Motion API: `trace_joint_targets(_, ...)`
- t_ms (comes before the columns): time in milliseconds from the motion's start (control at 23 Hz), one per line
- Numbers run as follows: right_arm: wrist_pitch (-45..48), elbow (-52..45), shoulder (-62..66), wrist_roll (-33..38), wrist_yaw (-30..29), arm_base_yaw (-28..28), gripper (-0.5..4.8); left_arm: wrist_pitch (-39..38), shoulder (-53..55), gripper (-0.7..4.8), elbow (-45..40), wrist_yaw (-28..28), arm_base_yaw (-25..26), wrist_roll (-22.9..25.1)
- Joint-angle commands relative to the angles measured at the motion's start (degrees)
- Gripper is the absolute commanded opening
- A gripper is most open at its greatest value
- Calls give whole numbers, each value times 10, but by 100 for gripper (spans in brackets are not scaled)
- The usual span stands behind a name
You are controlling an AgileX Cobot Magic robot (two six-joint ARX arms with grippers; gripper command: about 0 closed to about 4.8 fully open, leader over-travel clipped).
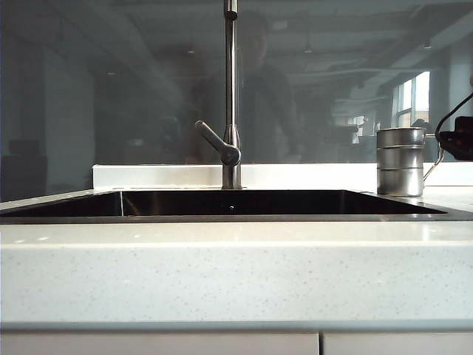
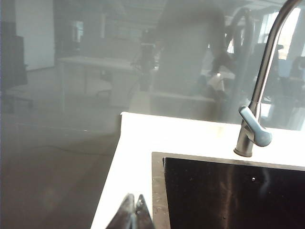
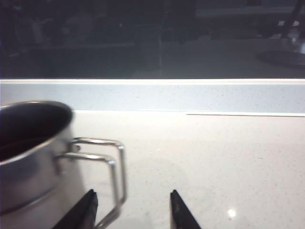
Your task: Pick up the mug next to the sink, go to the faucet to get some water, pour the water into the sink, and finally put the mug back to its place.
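- Mug (image 1: 400,161) upright on countertop (image 1: 236,266), just right of sink (image 1: 222,203), wire handle facing right.
- Faucet (image 1: 231,96) behind sink, mid-basin.
- Right gripper (image 3: 133,210) jaws spread wide, just beside mug handle, nothing held.
- Left gripper (image 2: 134,212) pinched closed, empty, over counter at sink's left edge.

Exterior view: the faucet (image 1: 231,89) pipe is cut off by the top edge, so its spout is unseen. The right gripper (image 1: 460,137) shows only as a dark shape cropped by the right edge; its fingers cannot be made out here. Left wrist view: the left gripper (image 2: 134,213) is cropped at the lower edge, only its closed tips showing, and the sink (image 2: 228,191) runs out of frame. Right wrist view: the mug (image 3: 33,157) is blurred and cropped.
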Motion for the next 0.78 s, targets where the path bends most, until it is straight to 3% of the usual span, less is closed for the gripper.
trace_joint_targets(44, 13, 22, 16, -2, -1, 3, 212, 7, 0, -6, 1, -3, 2, -2)
trace_joint_targets(392, 11, 76, 63, -1, -3, 4, 212, 9, 21, -6, 1, -4, 2, -2)
trace_joint_targets(784, 10, 98, 78, -2, -21, 22, 210, 68, 78, -6, 1, -2, 1, -2)
